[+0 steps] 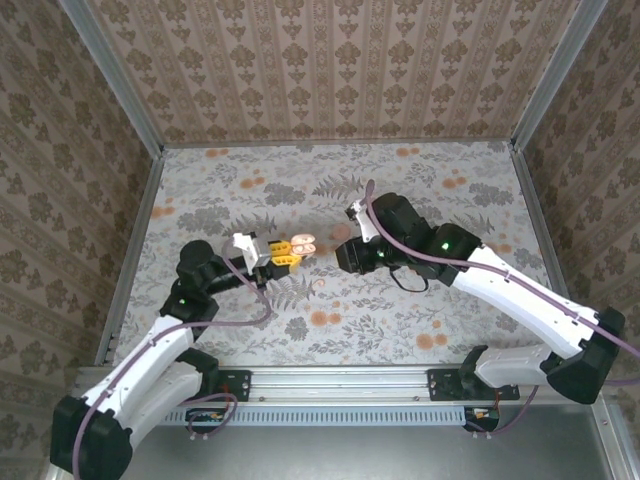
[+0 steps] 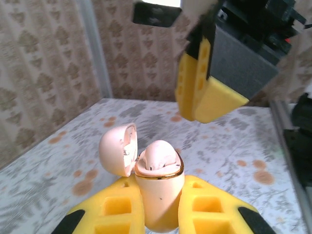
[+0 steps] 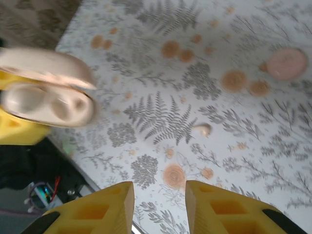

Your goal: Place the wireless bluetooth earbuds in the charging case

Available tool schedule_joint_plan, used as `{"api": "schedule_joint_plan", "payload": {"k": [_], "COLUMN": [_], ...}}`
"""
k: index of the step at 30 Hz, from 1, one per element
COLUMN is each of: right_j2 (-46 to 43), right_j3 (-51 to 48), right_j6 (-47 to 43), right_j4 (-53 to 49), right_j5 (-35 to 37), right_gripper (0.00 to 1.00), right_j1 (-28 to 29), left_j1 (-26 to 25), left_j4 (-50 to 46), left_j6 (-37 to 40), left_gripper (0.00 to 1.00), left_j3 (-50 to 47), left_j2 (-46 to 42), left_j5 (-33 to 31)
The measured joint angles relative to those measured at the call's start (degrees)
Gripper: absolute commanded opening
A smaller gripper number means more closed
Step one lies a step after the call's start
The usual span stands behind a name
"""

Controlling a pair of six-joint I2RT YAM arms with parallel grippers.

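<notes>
Between the 2 yellow padded fingers of the left gripper (image 2: 160, 197), clenched against its sides, sits 1 pale pink, egg-shaped plastic charging case (image 2: 158, 187) with a gold rim around its mouth. It is held above the floral-printed surface (image 1: 400, 320), near the middle. Its long axis runs along the fingers, and the open mouth points away from the left wrist toward the right gripper (image 3: 159, 195). The rounded hinged lid (image 2: 118, 148) is swung open to the left in the left wrist view. From the right wrist, 2 hollows show in the case's interior; an earbud sits in one of them. The right gripper hangs just beside the case with its 2 yellow fingers spread and nothing between them. 1 small beige wireless earbud (image 3: 202, 129) lies loose on the surface, below that gripper and apart from the case.
</notes>
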Motion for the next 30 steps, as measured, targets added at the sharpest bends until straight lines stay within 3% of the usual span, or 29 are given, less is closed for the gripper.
{"api": "schedule_joint_plan", "payload": {"k": [7, 13, 21, 30], "right_j2": [13.42, 28.33, 34.84, 36.65], "right_j3": [-2.67, -0.13, 1.07, 1.05], "right_j6": [8.72, 16.2, 26.05, 32.02], "right_j4": [4.72, 7.39, 10.88, 13.46], "right_j5": [0.9, -2.62, -5.6, -5.86], "right_gripper": [0.34, 0.38, 0.47, 0.48], "right_j1": [-0.02, -0.02, -0.02, 0.24], "left_j1": [1.81, 1.88, 2.19, 2.19], "left_j4": [-7.04, -11.28, -13.49, -13.49], "left_j6": [1.01, 0.72, 0.11, 0.11], "left_gripper": [0.0, 0.0, 0.0, 0.0], "left_j3": [-4.81, -7.93, -9.25, -9.25], "left_j2": [-9.22, -15.67, -18.1, -18.1], "left_j5": [-13.07, -19.91, -23.32, -23.52]}}
